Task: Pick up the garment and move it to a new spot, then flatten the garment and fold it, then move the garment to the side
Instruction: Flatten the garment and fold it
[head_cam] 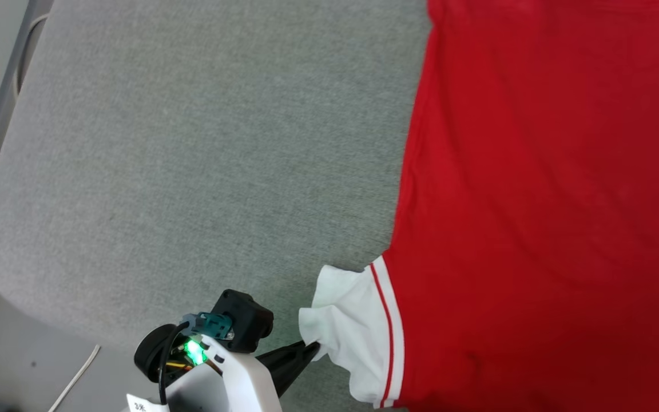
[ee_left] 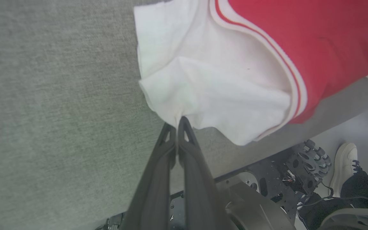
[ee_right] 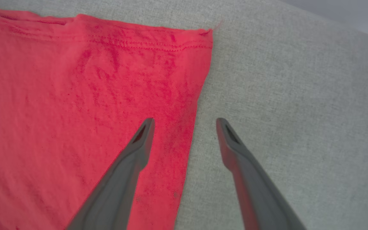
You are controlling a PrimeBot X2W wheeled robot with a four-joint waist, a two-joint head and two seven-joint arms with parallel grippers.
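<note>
The garment, a red T-shirt with a white short sleeve and red-white stripe trim, lies spread plain side up over the right half of the grey table. My left gripper is shut on the edge of the white sleeve near the table's front edge, its fingers pinched together on the cloth. In the right wrist view my right gripper stands open above the garment's side edge, near a hem corner, one finger over the red cloth and the other over the table.
The grey fabric tabletop stretches bare to the left of the shirt. A cable lies on the floor at the lower left. In the left wrist view, the robot's base and a person's white shoe show beyond the table edge.
</note>
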